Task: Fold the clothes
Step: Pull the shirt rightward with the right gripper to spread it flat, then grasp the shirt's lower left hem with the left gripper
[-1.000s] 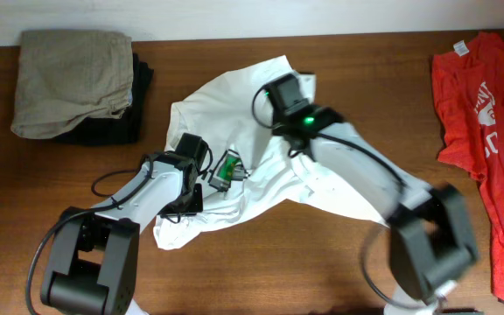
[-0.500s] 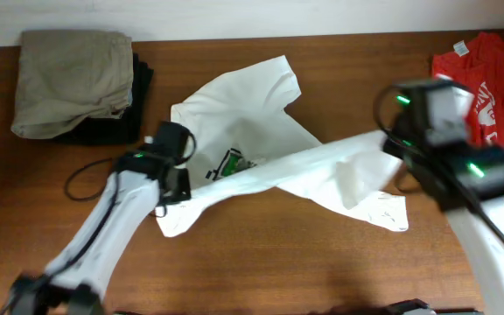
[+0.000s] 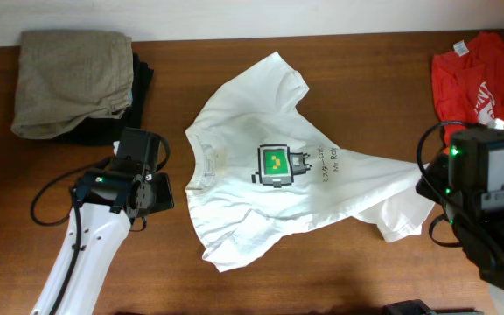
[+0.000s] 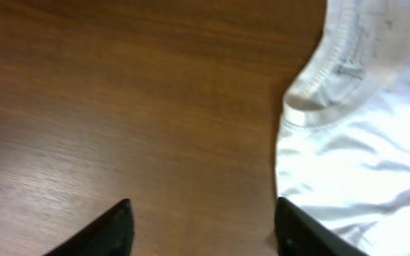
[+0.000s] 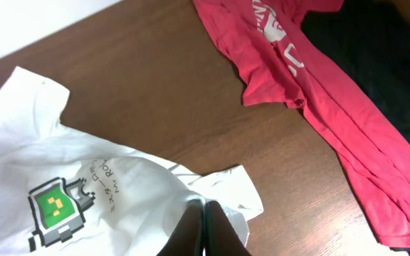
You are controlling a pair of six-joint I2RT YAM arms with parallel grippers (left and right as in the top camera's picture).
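Though spread print-up, the white T-shirt (image 3: pixel 234 210) lies wrinkled, lopsided.

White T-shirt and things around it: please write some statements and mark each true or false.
The white T-shirt lies with its print facing up. True.
The left fingers hold the collar. False: they are open over bare table, beside the collar.
The red T-shirt lies on the right arm's side. True.
The khaki garment covers the white T-shirt. False: it lies apart, on a black garment.
The right fingers are open. False: they are shut on the shirt's edge.
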